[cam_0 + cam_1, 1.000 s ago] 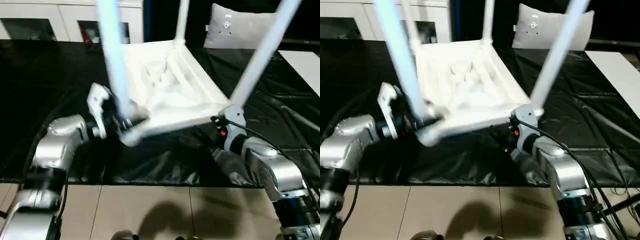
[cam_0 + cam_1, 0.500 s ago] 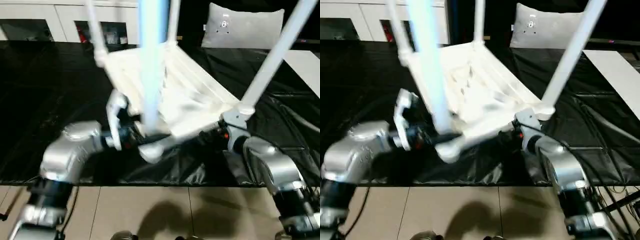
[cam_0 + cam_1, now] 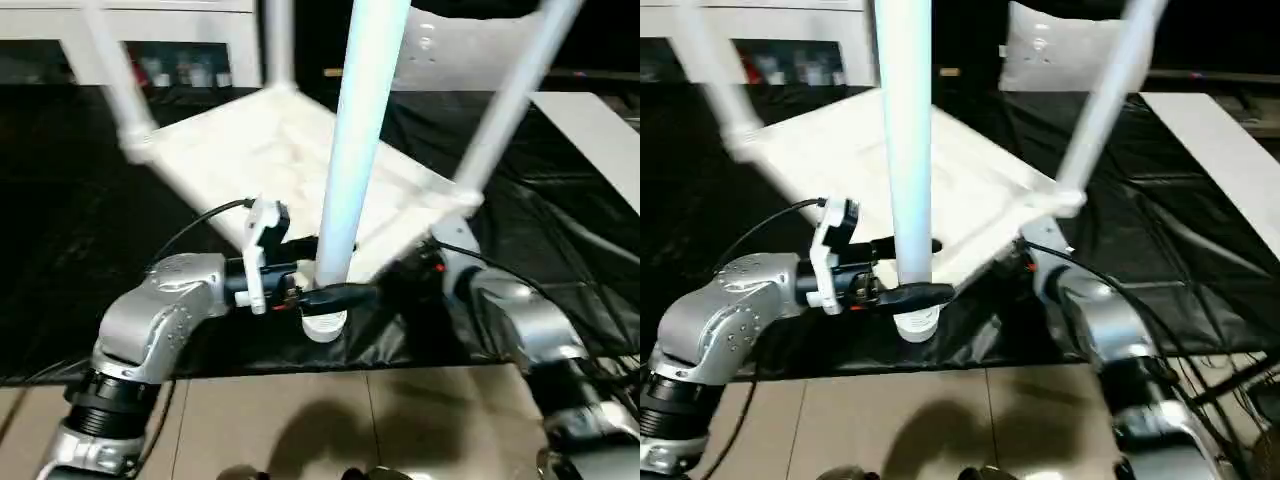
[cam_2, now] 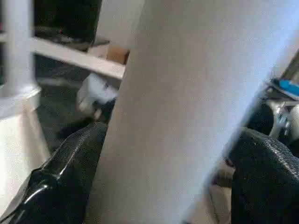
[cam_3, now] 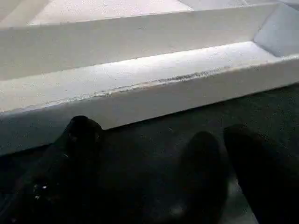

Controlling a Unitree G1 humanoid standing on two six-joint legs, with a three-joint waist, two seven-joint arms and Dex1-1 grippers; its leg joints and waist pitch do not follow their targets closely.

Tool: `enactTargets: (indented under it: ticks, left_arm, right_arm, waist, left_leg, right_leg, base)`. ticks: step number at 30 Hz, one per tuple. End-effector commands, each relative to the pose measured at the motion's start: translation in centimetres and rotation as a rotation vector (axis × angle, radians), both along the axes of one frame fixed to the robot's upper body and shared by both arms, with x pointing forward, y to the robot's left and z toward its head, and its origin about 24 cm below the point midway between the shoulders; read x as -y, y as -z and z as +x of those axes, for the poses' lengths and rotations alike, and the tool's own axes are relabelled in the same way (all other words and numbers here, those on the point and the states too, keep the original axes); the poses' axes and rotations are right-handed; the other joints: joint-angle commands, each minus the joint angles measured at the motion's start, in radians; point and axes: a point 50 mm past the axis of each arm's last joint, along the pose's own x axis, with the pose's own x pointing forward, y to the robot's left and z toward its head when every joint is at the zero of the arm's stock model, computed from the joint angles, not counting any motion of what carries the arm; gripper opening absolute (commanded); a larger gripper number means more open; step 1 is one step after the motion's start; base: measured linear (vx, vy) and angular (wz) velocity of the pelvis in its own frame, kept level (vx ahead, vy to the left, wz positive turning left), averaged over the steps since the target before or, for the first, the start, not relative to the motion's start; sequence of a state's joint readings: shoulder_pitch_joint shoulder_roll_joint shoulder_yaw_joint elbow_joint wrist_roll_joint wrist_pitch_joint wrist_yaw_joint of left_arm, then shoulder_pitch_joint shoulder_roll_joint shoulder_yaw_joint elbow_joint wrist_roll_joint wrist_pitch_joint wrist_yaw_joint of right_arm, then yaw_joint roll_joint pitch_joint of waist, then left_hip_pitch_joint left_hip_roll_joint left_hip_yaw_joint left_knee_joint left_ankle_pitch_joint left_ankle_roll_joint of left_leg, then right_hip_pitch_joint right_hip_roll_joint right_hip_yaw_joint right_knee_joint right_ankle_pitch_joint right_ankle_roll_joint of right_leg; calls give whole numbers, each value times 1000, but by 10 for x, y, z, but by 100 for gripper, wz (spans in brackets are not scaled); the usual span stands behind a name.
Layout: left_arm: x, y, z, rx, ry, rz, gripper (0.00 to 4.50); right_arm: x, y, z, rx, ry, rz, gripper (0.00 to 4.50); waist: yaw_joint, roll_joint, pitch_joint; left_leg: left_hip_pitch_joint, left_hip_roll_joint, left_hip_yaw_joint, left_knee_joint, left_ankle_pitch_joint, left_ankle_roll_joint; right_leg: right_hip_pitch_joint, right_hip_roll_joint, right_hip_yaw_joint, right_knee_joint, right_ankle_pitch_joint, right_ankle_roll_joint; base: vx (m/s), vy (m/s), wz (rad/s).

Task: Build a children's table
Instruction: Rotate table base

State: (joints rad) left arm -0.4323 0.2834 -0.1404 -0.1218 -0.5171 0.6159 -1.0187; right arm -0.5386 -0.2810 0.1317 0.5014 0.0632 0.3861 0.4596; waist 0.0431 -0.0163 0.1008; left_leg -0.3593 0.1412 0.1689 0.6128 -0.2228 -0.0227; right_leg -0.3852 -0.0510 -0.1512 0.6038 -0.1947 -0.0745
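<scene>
Four legs rose from the upturned table [image 3: 270,160], tilted on a black sheet [image 3: 70,250]; their tips were cut off. Left claw [image 3: 335,295] was clamped round the nearest leg [image 3: 350,170] at its socket. Right claw [image 5: 159,172] stood spread, beside the table's rim at the right corner, its fingertips hidden in the eye views.

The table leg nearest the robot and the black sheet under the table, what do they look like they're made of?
Table leg: probably moulded plastic, smooth, uniformly white, with a soft satin sheen and no grain.
Black sheet: seems a thin plastic film, glossy; it lies in creases and wrinkles that catch light.
</scene>
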Motion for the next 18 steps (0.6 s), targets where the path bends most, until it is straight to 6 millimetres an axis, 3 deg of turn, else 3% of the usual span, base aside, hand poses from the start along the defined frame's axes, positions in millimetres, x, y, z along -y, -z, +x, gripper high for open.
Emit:
enactTargets:
  ticks: [1,8,13,18]
  left_arm:
    - [24,-6,-11,13,116,-27,444]
    - [39,-10,-2,39,45,-53,444]
    - [50,-15,5,57,1,-75,444]
    - [50,-14,17,91,-103,-50,444]
  right_arm:
    - [-27,-23,10,109,-94,54,450]
    - [-29,-18,11,99,-77,68,450]
    - [-14,-11,10,93,-31,65,450]
    - [-2,-9,9,88,16,73,450]
  waist:
    - [13,-5,-78]
    - [17,-6,-78]
    - [28,-1,-78]
    - [31,-4,-78]
  left_leg:
    - [-6,109,-47,-65,43,102]
    - [-3,111,-45,-64,35,105]
    - [-1,110,-44,-62,32,103]
    - [1,108,-43,-62,11,104]
  right_leg:
    - [73,-145,102,-59,-88,-177]
    - [73,-146,103,-62,-106,-170]
    - [71,-145,104,-63,-104,-167]
    - [72,-146,104,-69,-122,-156]
  base:
    - [0,0,0]
    - [0,0,0]
    - [0,0,0]
    - [0,0,0]
